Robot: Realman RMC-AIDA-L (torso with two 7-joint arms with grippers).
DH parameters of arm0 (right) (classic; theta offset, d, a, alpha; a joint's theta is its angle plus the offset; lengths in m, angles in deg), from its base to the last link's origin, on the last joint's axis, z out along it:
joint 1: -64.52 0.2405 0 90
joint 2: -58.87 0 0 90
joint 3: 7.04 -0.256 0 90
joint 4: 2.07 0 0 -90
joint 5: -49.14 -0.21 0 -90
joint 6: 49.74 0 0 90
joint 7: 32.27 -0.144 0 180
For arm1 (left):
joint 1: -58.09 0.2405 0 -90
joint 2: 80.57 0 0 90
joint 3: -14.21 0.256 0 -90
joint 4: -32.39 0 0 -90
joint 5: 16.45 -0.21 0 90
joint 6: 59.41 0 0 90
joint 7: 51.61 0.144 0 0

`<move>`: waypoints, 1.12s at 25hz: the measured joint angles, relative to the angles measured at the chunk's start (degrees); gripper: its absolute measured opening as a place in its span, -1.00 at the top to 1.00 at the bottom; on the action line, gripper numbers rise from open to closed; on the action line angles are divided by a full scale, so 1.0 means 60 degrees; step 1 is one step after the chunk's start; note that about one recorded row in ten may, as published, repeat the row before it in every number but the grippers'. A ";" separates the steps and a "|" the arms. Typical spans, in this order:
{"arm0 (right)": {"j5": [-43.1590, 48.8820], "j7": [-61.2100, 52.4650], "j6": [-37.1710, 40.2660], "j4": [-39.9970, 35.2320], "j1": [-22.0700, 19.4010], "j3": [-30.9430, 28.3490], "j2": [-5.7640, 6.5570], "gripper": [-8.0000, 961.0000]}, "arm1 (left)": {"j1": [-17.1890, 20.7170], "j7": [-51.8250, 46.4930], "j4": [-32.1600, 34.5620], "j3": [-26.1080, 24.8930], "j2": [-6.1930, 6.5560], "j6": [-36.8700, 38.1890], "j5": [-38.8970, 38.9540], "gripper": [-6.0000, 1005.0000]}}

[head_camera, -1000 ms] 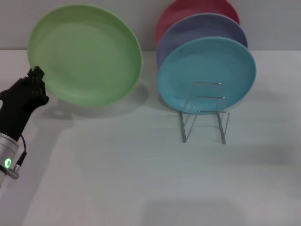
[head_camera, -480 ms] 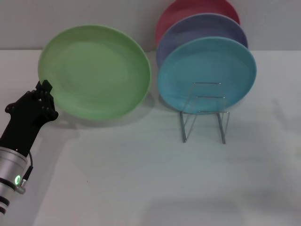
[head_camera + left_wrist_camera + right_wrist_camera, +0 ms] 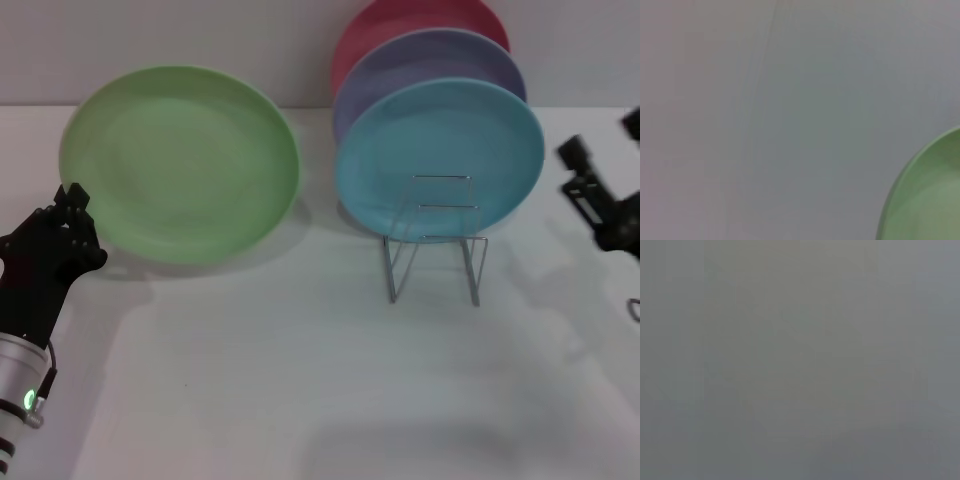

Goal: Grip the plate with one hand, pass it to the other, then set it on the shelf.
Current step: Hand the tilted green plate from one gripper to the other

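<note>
Head view: white table (image 3: pixel 300 380) meets a grey wall. The left gripper (image 3: pixel 72 205) at nine o'clock pinches the plate (image 3: pixel 180 165) by its rim. The shelf (image 3: pixel 435 240) stands at two o'clock. The right gripper (image 3: pixel 598 165) at three o'clock has jaws spread.
Left wrist view: plate edge (image 3: pixel 925 195) against grey wall.
Right wrist view: plain grey.

Four plates are counted in the head view: one light-green plate (image 3: pixel 180 162), one light blue plate (image 3: pixel 440 158), one purple plate (image 3: pixel 430 70) and one red plate (image 3: pixel 415 22). Three of them, the blue, purple and red, are stacked upright one behind another; the green one is apart on the left. One wire shelf (image 3: pixel 435 240) is seen. Two grippers are counted: the left gripper (image 3: pixel 68 215) and the right gripper (image 3: pixel 600 165). One white table (image 3: pixel 300 380) is seen.
</note>
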 joint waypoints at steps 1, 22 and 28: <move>0.0201 0.0006 -0.0205 0.0181 0.0008 -0.0001 0.0010 -0.63 | 0.0005 0.0326 -0.0029 0.0205 0.0001 0.0060 0.0404 0.93; 0.1323 -0.0035 -0.4114 0.2150 0.1313 0.1326 0.0099 -0.63 | -0.0116 0.4345 -0.0645 0.4575 0.0000 0.2474 0.6593 0.93; 0.1320 -0.0053 -0.4835 0.2326 0.1616 0.1442 0.0082 -0.63 | -0.0212 0.4989 -0.0970 0.5340 -0.0006 0.2918 0.7691 0.93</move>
